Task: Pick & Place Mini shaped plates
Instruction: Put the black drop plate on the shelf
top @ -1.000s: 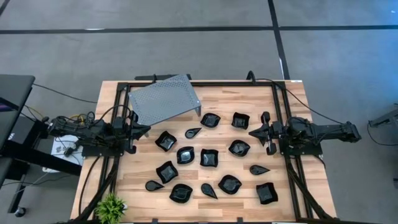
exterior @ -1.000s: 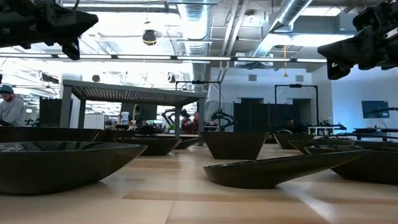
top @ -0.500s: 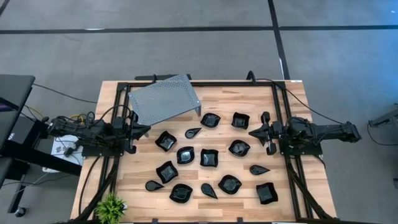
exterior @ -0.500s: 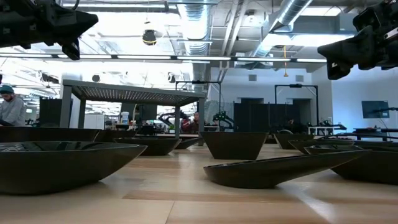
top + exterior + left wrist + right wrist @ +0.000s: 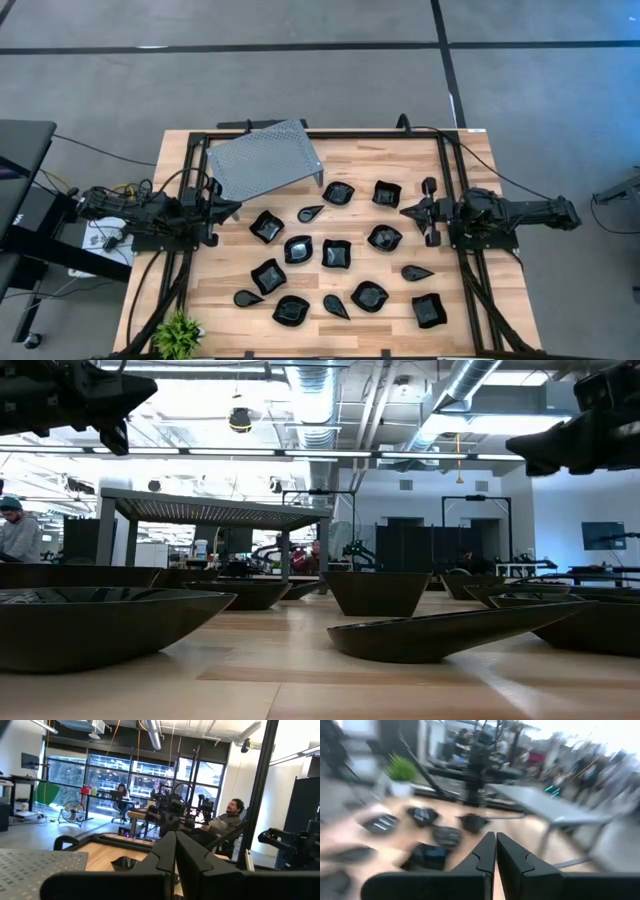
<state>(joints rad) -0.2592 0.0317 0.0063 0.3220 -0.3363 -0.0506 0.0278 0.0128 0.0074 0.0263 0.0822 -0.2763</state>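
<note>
Several mini shaped plates (image 5: pixel 336 253), small glossy black dishes that are squarish, round or teardrop-shaped, lie scattered on the wooden table (image 5: pixel 370 160), each resting on its base. In the low view they show up close (image 5: pixel 100 622). My left gripper (image 5: pixel 236 208) hovers shut at the table's left edge, pointing toward the plates; its fingers meet in the left wrist view (image 5: pixel 175 839). My right gripper (image 5: pixel 404 212) hovers shut at the right edge, pointing left, above the table beside a plate (image 5: pixel 385 238). Its wrist view (image 5: pixel 496 837) is blurred. Neither gripper holds anything.
A grey perforated metal stand (image 5: pixel 265 160) rests on its legs at the far left of the table. A black frame (image 5: pixel 320 135) runs along the table's edges. A small green plant (image 5: pixel 178 330) sits at the near left corner. People (image 5: pixel 227 817) sit in the room beyond.
My right gripper has rolled about the line it points along, staying where it was, still shut. The plates have not moved.
</note>
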